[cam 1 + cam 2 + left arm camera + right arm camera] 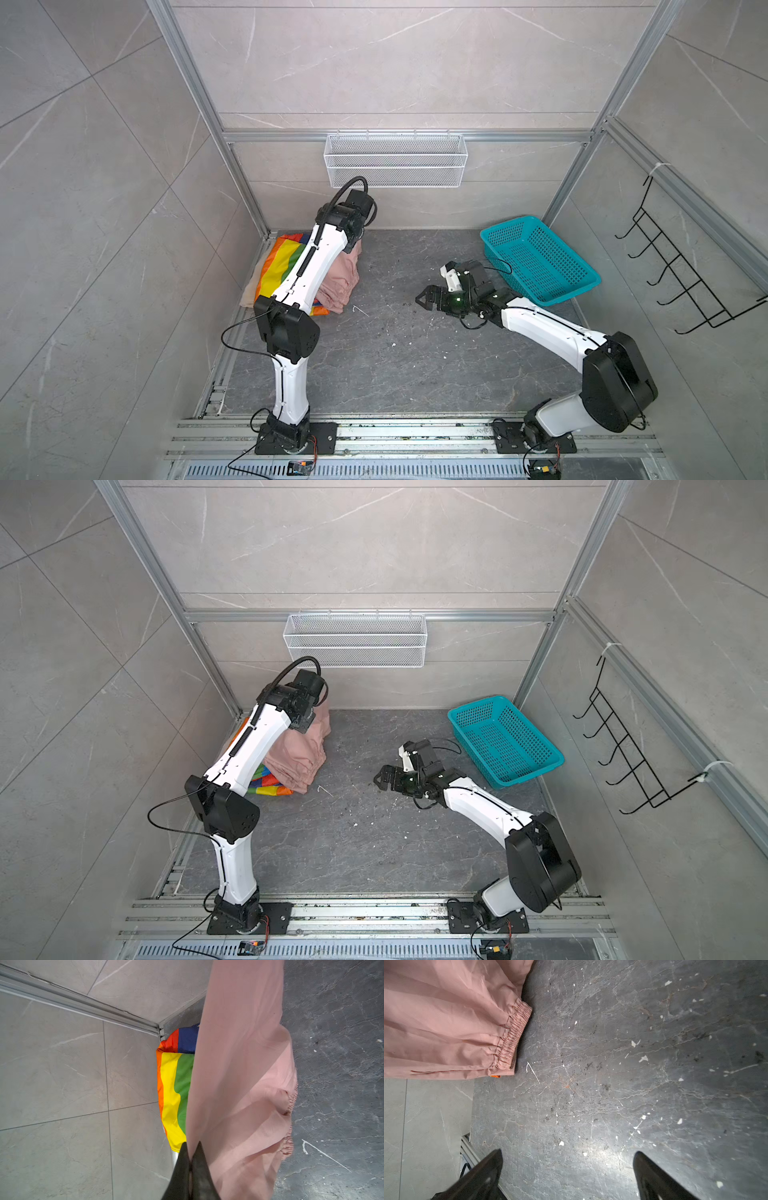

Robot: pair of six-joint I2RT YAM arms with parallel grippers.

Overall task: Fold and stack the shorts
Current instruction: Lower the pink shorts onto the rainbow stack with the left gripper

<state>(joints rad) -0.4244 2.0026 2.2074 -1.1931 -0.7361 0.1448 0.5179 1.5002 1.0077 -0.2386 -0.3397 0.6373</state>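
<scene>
Clock read off the top views, 12 at the back wall.

- Pile of 3 shorts at 10 o'clock on the dark tabletop (395,353), tight in the corner.
- Beige shorts (248,296) are lowest, with only an edge showing at the pile's 9 o'clock side.
- Rainbow-striped shorts (282,262) lie on the beige pair.
- Dusty pink shorts (337,282) are on top, toward the 3 o'clock side, gathered waistband facing the table's centre.
- Left gripper (191,1145): fingers clenched on a fold of the pink fabric. The fabric rises from the pile's 12 o'clock end up to it. In both top views the wrist hides these fingers.
- Right gripper (566,1155): fingers released, spread wide, over bare tabletop near centre. Tips point to 9 o'clock, apart from the pile.
- Teal basket (540,257) at 2 o'clock, just behind the right wrist.
</scene>
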